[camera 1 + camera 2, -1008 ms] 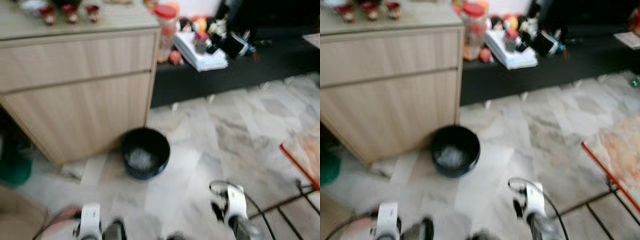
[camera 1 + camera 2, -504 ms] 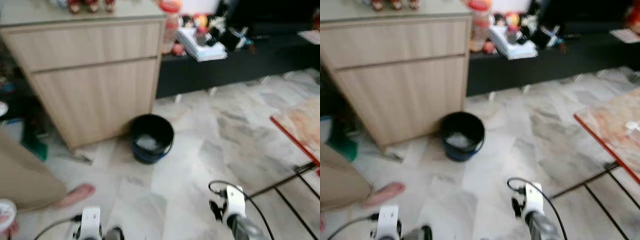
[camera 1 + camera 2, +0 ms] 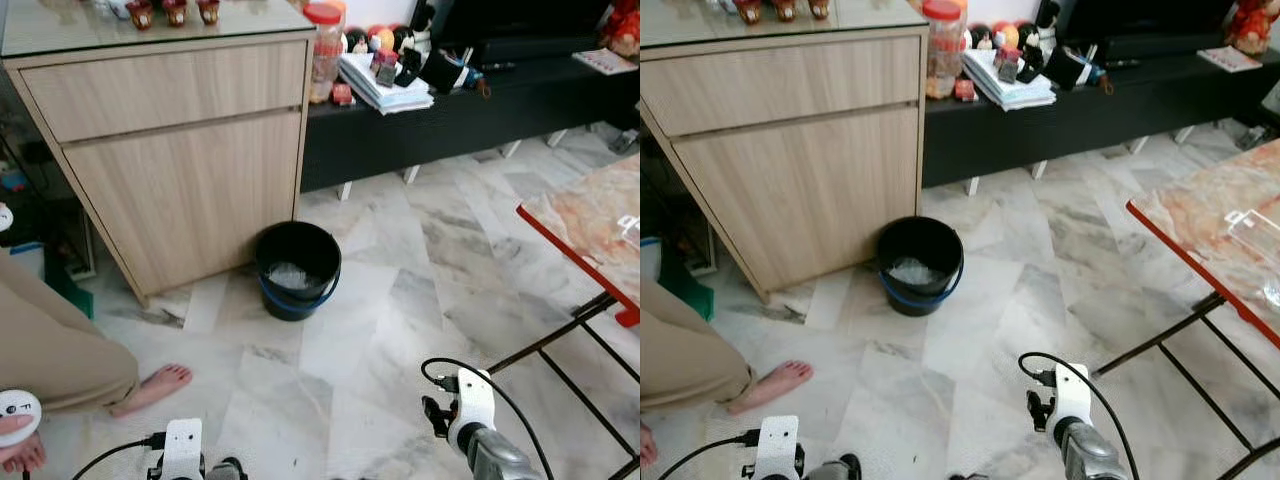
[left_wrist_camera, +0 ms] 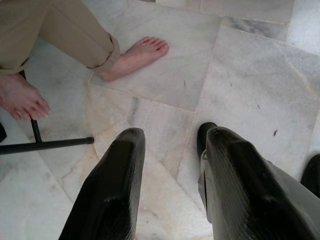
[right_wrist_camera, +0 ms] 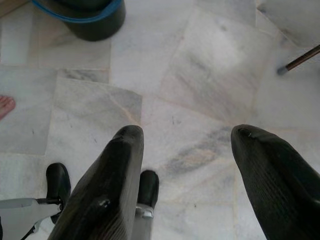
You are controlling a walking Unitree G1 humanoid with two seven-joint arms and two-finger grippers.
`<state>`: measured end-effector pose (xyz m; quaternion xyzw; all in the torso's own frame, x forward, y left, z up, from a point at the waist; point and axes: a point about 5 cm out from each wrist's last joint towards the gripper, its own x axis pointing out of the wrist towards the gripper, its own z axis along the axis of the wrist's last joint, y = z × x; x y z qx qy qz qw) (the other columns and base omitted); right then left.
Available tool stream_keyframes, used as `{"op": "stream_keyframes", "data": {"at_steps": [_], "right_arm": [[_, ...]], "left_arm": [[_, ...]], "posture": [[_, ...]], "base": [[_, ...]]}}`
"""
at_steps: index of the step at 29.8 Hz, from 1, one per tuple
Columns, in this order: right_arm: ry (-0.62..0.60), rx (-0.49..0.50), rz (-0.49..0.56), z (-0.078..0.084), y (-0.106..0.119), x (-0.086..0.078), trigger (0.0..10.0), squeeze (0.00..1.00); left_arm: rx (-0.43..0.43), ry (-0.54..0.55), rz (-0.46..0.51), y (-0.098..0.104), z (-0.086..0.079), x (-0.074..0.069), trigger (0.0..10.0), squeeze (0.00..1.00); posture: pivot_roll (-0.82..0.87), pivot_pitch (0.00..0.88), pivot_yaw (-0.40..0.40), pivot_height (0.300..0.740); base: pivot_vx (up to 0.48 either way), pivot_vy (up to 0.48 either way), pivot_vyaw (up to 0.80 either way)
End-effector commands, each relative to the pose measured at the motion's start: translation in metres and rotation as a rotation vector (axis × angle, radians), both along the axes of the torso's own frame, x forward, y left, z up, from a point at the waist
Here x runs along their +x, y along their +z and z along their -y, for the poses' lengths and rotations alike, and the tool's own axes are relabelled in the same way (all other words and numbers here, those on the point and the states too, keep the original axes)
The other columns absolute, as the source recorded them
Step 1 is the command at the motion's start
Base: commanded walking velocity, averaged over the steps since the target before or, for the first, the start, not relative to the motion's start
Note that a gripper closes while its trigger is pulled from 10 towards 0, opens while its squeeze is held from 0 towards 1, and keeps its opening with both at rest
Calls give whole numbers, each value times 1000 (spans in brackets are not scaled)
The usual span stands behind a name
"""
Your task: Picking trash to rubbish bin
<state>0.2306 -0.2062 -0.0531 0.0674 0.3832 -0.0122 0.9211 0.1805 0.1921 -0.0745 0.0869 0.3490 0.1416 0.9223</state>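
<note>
Black rubbish bin (image 3: pixel 297 270) stands ahead on marble floor (image 3: pixel 400 310), well apart from both arms; right gripper (image 5: pixel 185 185) nearer; left gripper (image 4: pixel 170 185) likewise spread, empty

Glossy marble floor (image 3: pixel 400 300), matt wood-grain cabinet (image 3: pixel 180 170), black plastic bin (image 3: pixel 297 270).

Both eye views look steeply down from head height across the marble floor (image 3: pixel 400 290) toward the bin (image 3: pixel 297 268); each wrist view stares straight down, well above the floor.
</note>
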Motion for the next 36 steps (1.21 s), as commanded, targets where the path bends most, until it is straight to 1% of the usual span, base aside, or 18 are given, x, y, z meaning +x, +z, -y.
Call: {"op": "stream_keyframes", "data": {"at_steps": [1,6,11,14,16,18,22,26,29,34,36], "right_arm": [[-21,-6,-5,6,-2,-4,10000,0],[-8,-15,-15,5,-3,-7,10000,0],[-5,-3,-15,1,-5,-9,10000,0],[-1,-2,-23,0,-6,-10,10000,0],[2,-6,-31,0,-8,-12,10000,0],[-1,-9,-42,1,-9,-15,10000,0],[0,-24,-101,4,-18,-31,10000,0],[-9,-39,-151,9,-26,-47,10000,0],[-5,-35,-179,8,-30,-57,10000,0],[-24,-17,-170,8,-30,-58,10000,0],[-30,-23,-172,11,-30,-58,10000,0]], "left_arm": [[-13,-9,-55,-8,6,-13,10000,0],[-8,-9,-61,-9,4,-16,10000,0],[-4,-16,-68,-9,2,-18,10000,0],[-4,-29,-97,-11,1,-20,10000,0],[-8,-37,-155,-15,2,-25,10000,0],[-20,-41,-177,-17,3,-27,10000,0],[-34,-47,-178,-18,7,-29,10000,0],[-40,-52,-163,-17,9,-26,10000,0],[-39,-55,-163,-16,9,-24,10000,0],[-38,-52,-164,-16,7,-24,10000,0],[-37,-51,-165,-16,7,-24,10000,0]], "posture": [[72,205,-154,740],[74,214,-146,740],[79,214,-140,740],[79,211,-135,740],[72,206,-131,740],[69,205,-130,740],[59,199,-123,740],[62,209,-124,740],[65,215,-123,740],[60,218,-122,740],[59,221,-124,740]], "base": [[0,0,0],[0,0,0],[0,0,0],[0,0,0],[0,0,0],[0,0,0],[0,0,0],[0,0,0],[0,0,0],[0,0,0],[0,0,0]]}}
